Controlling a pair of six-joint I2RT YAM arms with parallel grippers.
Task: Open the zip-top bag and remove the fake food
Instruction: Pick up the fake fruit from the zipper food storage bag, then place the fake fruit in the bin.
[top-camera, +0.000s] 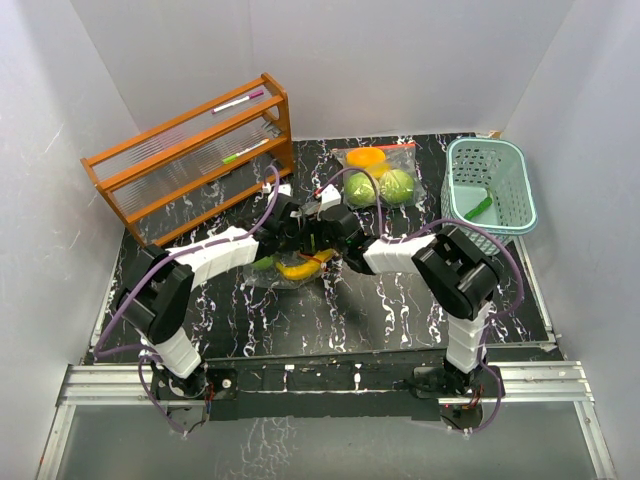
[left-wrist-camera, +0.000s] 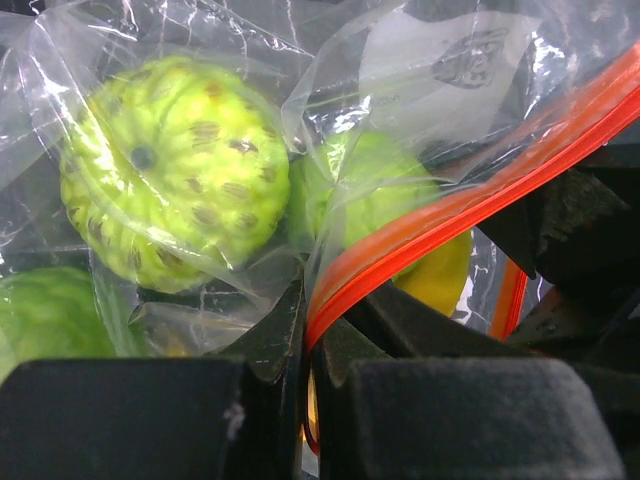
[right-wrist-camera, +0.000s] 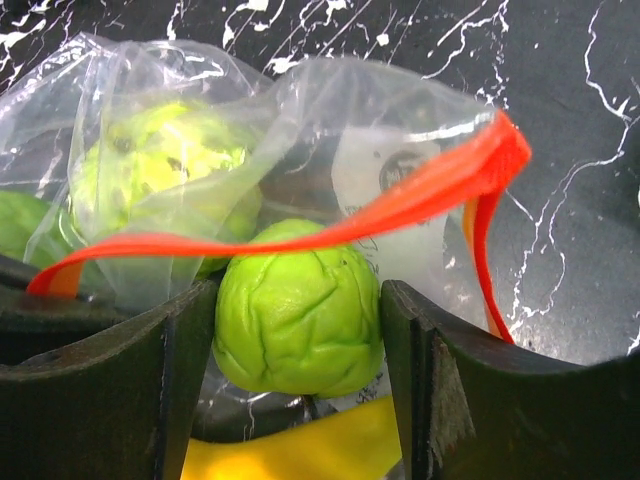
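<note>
A clear zip-top bag with an orange-red zip strip lies mid-table under both grippers. My left gripper is shut on the zip strip at the bag's mouth; it also shows in the top view. My right gripper reaches into the open mouth, its fingers pressed on both sides of a pale-green cabbage-like ball. A yellow banana lies below the ball. A bumpy green ball and another green piece sit inside the plastic.
A second zip-top bag with orange and green pieces lies at the back. A pale-teal slotted basket stands at the right back. A wooden rack stands at the left back. White walls enclose the table.
</note>
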